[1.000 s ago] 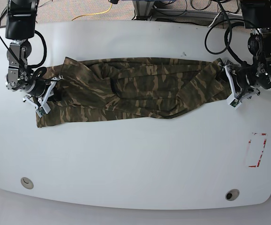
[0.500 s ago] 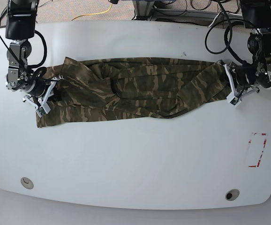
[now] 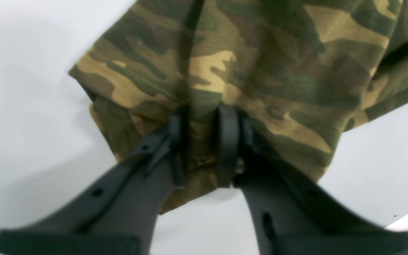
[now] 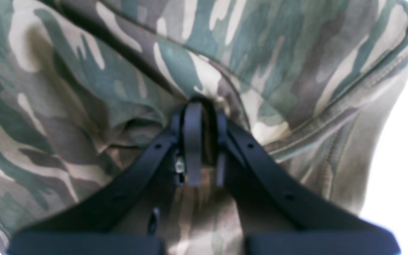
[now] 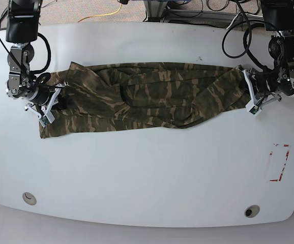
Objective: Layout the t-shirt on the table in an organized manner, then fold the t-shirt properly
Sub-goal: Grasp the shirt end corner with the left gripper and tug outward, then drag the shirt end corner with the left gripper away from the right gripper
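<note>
The camouflage t-shirt (image 5: 142, 96) lies stretched in a long rumpled band across the far half of the white surface (image 5: 147, 173), not yet flat. The left claw (image 3: 198, 141) is pinched on cloth at one end, and the right claw (image 4: 200, 141) is clamped on a fold at the other. This looks like the laying-out step. Next, the bunched middle likely needs spreading toward the near edge before any folding.

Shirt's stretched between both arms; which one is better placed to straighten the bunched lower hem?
Probably the right gripper. It grips the t-shirt where the loose lower corner hangs; the left gripper holds the narrower, already taut end.
</note>
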Available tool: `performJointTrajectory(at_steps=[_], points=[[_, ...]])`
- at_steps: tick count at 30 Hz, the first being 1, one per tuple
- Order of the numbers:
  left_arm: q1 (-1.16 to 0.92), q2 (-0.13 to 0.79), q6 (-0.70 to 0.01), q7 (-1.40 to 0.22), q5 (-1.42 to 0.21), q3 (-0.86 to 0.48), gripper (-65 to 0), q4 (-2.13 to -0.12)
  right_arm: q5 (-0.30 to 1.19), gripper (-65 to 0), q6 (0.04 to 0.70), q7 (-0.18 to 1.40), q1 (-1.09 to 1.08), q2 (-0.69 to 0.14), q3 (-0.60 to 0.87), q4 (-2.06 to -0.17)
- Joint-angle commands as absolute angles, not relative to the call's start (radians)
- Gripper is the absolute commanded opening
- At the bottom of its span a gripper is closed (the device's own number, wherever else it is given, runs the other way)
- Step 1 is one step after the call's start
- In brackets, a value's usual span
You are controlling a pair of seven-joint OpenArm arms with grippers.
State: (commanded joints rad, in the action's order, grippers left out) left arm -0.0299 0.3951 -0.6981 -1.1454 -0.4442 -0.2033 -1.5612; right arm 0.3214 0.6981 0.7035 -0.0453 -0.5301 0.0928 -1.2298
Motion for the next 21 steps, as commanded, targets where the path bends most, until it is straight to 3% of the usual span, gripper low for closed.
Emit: performJointTrajectory(at_steps=[21], points=[[0.071,0.398,-0.698,-1.150,-0.384,-0.206,-62.1,-1.682,0.321,-60.2,0.698,0.704,-0.045,-0.530,0.090,-1.230]])
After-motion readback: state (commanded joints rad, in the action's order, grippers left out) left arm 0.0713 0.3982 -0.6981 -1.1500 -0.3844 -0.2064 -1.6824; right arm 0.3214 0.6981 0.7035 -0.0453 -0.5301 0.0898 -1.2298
